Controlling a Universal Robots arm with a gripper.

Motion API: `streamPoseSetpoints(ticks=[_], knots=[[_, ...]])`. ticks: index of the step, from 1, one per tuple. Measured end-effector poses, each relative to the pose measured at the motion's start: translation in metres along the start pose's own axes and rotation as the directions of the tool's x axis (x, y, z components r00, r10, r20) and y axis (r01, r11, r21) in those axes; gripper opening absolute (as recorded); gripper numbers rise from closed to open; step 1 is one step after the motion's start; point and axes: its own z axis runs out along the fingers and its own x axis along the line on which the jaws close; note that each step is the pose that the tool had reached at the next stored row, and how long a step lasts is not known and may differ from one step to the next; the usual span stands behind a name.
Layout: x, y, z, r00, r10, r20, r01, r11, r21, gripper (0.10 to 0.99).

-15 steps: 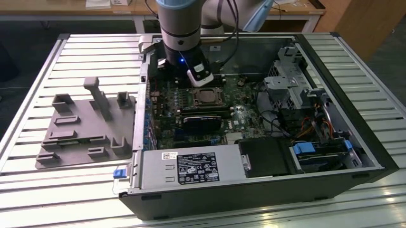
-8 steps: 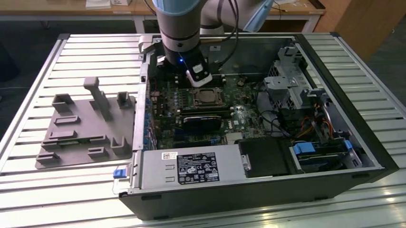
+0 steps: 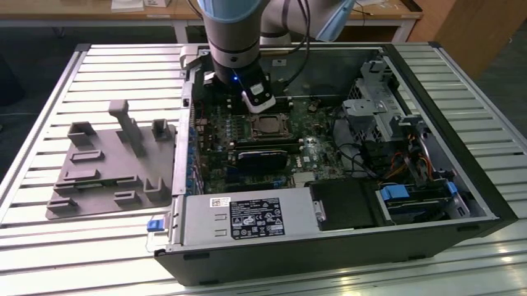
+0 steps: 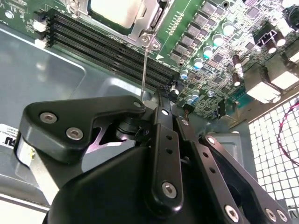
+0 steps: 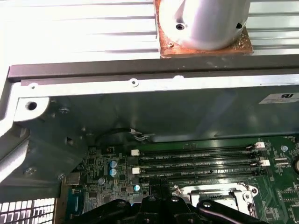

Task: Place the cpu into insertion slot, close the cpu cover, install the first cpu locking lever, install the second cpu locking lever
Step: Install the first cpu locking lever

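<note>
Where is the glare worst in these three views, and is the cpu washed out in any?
First wrist view: the slatted table is blown out to near white, while the case wall below it sits in shade. Second wrist view: the cpu top is overexposed, almost featureless. Exterior view: glare on the table slats along the lower edge, while the cpu is evenly lit.

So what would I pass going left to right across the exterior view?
grey tray → cpu → metal cage → case wall
</note>
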Motion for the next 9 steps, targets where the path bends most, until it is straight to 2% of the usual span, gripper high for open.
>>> streamPoseSetpoints(ticks=[3, 9], knots=[[-0.0066, 0.0004, 0.0003, 1.0000, 0.000, 0.0002, 0.000, 1.0000, 0.000, 0.102], [-0.0273, 0.0018, 0.0012, 1.0000, 0.000, -0.0002, 0.000, 1.0000, 0.000, 0.102]])
